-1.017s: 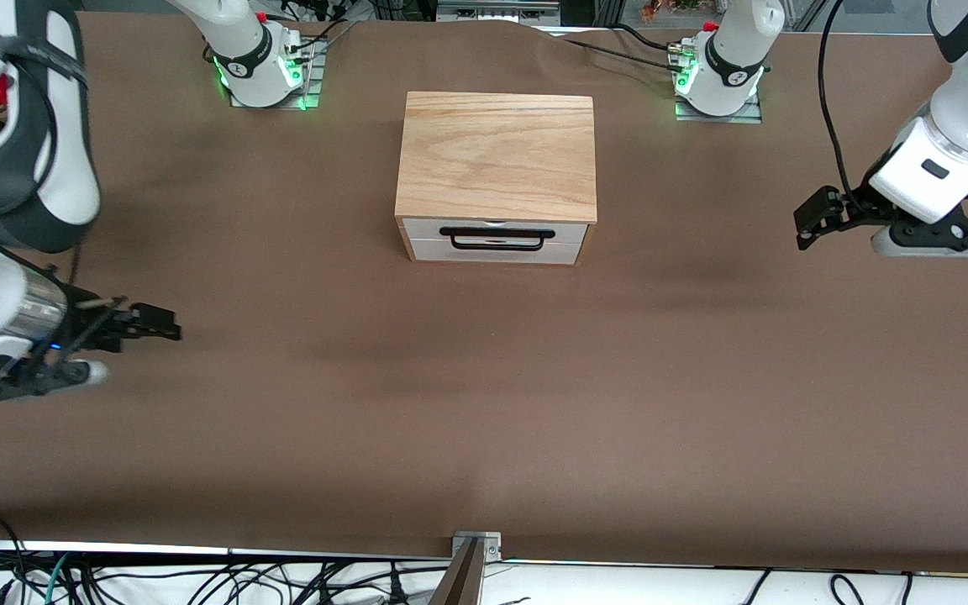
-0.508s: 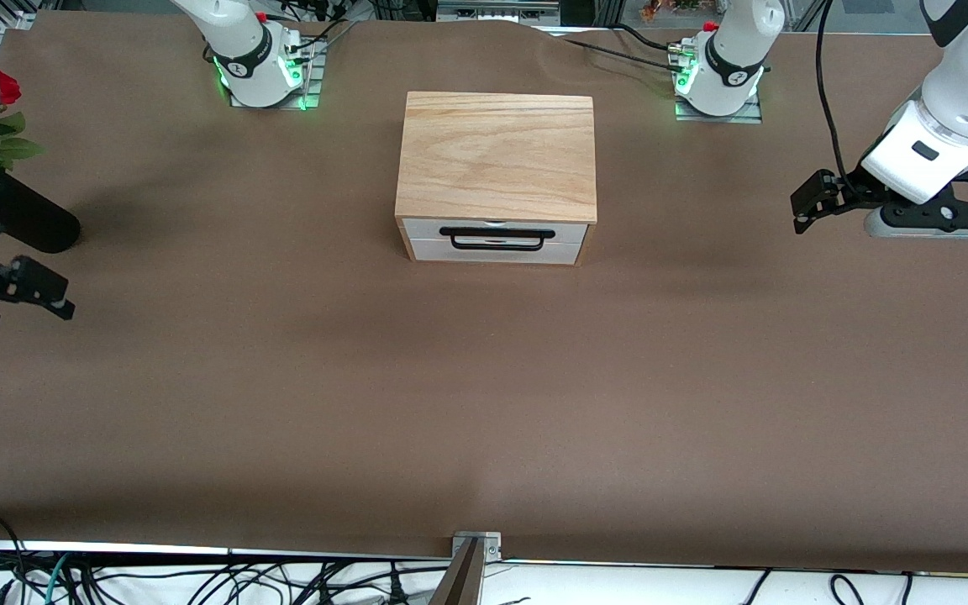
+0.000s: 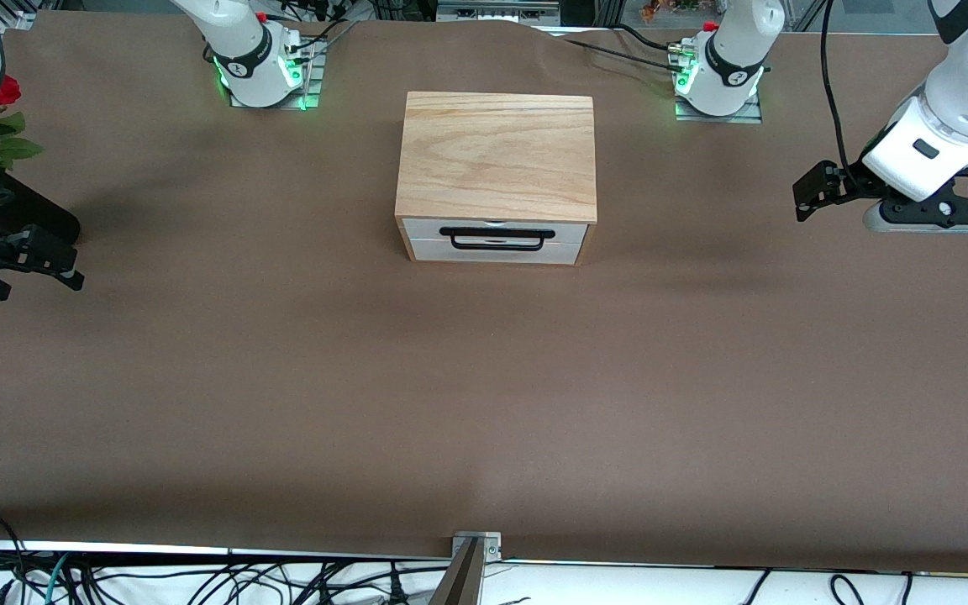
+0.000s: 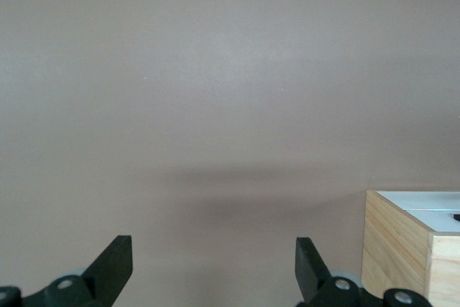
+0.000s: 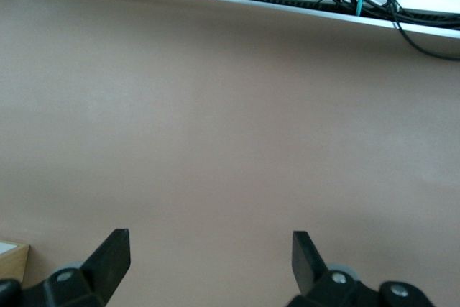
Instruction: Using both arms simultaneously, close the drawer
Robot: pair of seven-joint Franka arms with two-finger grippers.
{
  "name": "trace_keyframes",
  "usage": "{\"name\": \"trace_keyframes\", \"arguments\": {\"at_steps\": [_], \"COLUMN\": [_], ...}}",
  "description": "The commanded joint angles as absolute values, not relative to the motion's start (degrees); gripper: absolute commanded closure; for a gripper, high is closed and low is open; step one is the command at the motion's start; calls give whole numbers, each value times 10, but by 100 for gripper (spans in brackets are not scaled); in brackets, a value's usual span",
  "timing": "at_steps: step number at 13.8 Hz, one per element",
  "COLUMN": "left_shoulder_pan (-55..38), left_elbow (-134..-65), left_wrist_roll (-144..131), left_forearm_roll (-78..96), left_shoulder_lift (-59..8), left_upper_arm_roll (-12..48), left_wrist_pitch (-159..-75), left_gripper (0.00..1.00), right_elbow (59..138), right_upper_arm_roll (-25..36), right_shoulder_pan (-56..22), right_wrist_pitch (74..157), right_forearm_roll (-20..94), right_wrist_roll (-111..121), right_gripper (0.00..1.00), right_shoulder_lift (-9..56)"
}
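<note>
The white-fronted light-wood drawer (image 3: pixel 497 241) sits flush in its oak box (image 3: pixel 497 155). Left gripper (image 3: pixel 810 195) and right gripper (image 3: pixel 39 260) hover, jaws released, over opposite table (image 3: pixel 484 403) ends.

Both arms have glossy white shells with dark grey joint bands. The right arm's base (image 3: pixel 255 59) and the left arm's base (image 3: pixel 723 71) each sit on a grey metal plate, lit green at the foot, with a small red part on top. A black cable (image 3: pixel 828 101) runs down to the left gripper (image 3: pixel 807 202). Right gripper (image 3: pixel 39 256) is black. Wedge-shaped black fingers (image 4: pixel 115 267), round screws at their roots.
</note>
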State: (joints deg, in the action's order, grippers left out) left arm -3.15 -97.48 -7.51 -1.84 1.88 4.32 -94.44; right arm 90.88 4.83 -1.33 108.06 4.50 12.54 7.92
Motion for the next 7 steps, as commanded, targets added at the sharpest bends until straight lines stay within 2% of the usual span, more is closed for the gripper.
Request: {"name": "trace_keyframes", "arguments": {"at_steps": [1, 7], "left_shoulder_pan": [-25, -24], "left_elbow": [-948, -948], "left_wrist_roll": [-59, -59], "left_forearm_roll": [-6, -7], "left_shoulder_lift": [4, 4], "left_upper_arm_roll": [42, 43], "left_wrist_pitch": [-925, -925], "left_gripper": [0, 0], "right_elbow": [894, 887], "right_upper_arm_roll": [40, 40], "right_shoulder_pan": [-11, -11], "right_wrist_pitch": [1050, 1048], "right_forearm_roll": [21, 5], "right_wrist_roll": [114, 85], "right_gripper": [0, 0], "right_shoulder_lift": [79, 86]}}
